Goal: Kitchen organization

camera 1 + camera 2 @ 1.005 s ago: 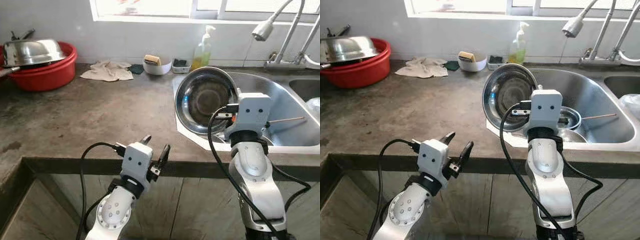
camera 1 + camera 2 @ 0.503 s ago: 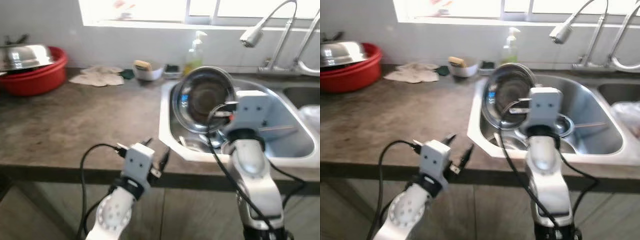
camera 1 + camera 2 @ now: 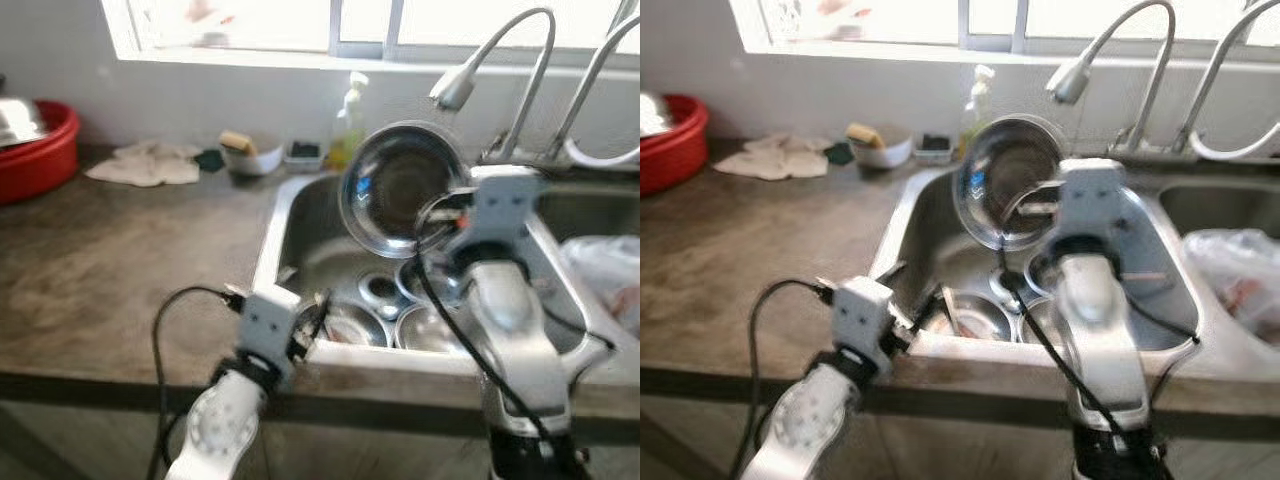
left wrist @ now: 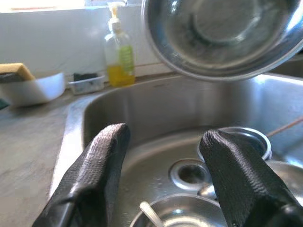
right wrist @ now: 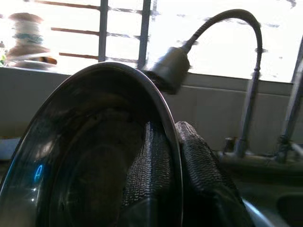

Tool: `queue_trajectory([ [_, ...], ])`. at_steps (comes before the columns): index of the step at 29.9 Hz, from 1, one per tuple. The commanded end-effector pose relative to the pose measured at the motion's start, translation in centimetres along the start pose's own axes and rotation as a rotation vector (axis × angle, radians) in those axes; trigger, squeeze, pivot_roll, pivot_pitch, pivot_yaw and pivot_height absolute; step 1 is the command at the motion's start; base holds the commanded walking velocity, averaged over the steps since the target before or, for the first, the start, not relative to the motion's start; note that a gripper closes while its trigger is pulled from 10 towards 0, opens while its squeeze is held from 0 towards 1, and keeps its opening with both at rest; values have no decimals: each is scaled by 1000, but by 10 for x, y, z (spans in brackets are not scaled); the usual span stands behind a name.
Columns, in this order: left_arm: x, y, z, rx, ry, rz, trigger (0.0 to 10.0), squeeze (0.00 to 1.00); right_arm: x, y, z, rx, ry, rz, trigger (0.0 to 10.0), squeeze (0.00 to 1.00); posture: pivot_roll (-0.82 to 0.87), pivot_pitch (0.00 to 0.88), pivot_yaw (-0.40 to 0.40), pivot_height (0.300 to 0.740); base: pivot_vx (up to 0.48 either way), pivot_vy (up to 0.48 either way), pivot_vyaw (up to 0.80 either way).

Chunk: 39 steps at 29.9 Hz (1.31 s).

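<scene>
A large steel bowl (image 3: 402, 187) hangs tilted on edge above the sink (image 3: 300, 215), its hollow facing me. My right gripper (image 5: 170, 165) is shut on the bowl's rim, one finger inside and one outside. Several smaller steel bowls (image 3: 428, 325) lie in the sink basin around the drain (image 4: 190, 172). My left gripper (image 4: 163, 184) is open at the sink's near left corner, low over the front rim, with nothing between its fingers (image 4: 97, 175). The held bowl (image 4: 222, 33) shows above them in the left wrist view.
A curved tap (image 3: 490, 50) with a spray head rises behind the sink. A yellow soap bottle (image 3: 347, 110), a white dish with a sponge (image 3: 243, 152) and a cloth (image 3: 145, 165) line the back. A red basin (image 3: 35, 145) sits far left. A plastic bag (image 3: 605, 275) lies right.
The whole view has shifted right, so the sink is now central. The right gripper still holds the large bowl above the basin. The left gripper now sits at the sink's rim.
</scene>
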<state>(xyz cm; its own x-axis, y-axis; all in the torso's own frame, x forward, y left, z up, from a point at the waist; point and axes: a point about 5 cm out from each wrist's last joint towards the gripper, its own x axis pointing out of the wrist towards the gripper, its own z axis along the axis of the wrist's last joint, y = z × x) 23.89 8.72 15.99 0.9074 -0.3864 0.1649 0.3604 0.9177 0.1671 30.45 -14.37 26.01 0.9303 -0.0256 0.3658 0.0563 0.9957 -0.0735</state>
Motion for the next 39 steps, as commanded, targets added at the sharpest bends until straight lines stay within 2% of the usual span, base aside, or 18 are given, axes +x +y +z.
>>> queue_trajectory([
  [1, 2, -6, 3, -16, -15, -17, 10000, 0, 2, -11, -3, -9, 23, -39, 10000, 0, 162, 66, -43, 740, 0, 0, 0],
  [11, -3, -13, 5, -39, -15, -34, 10000, 0, 40, -36, -21, -25, 193, -78, 10000, 0, 168, 84, -56, 740, 0, 0, 0],
  [16, -7, -16, 4, -46, -3, -38, 10000, 0, 50, -51, -51, 61, 382, -145, 10000, 0, 176, 103, -63, 740, 0, 0, 0],
  [22, -17, -19, 4, -60, 20, -29, 10000, 0, 49, -64, -76, 77, 540, -183, 10000, 0, 187, 149, -72, 740, 0, 0, 0],
  [25, -18, -19, 4, -62, 23, -28, 10000, 0, 48, -64, -81, 65, 577, -177, 10000, 0, 188, 159, -73, 740, 0, 0, 0],
  [28, -22, -23, 6, -75, 31, -28, 10000, 0, 43, -67, -97, 44, 682, -182, 10000, 0, 190, 189, -74, 740, 0, 0, 0],
  [31, -25, -24, 8, -91, 37, -25, 10000, 0, 39, -66, -105, 46, 731, -178, 10000, 0, 195, 204, -74, 740, 0, 0, 0],
  [39, -25, -24, 10, -113, 41, -15, 10000, 0, 38, -62, -109, 19, 746, -142, 10000, 0, 197, 211, -69, 740, 0, 0, 0],
])
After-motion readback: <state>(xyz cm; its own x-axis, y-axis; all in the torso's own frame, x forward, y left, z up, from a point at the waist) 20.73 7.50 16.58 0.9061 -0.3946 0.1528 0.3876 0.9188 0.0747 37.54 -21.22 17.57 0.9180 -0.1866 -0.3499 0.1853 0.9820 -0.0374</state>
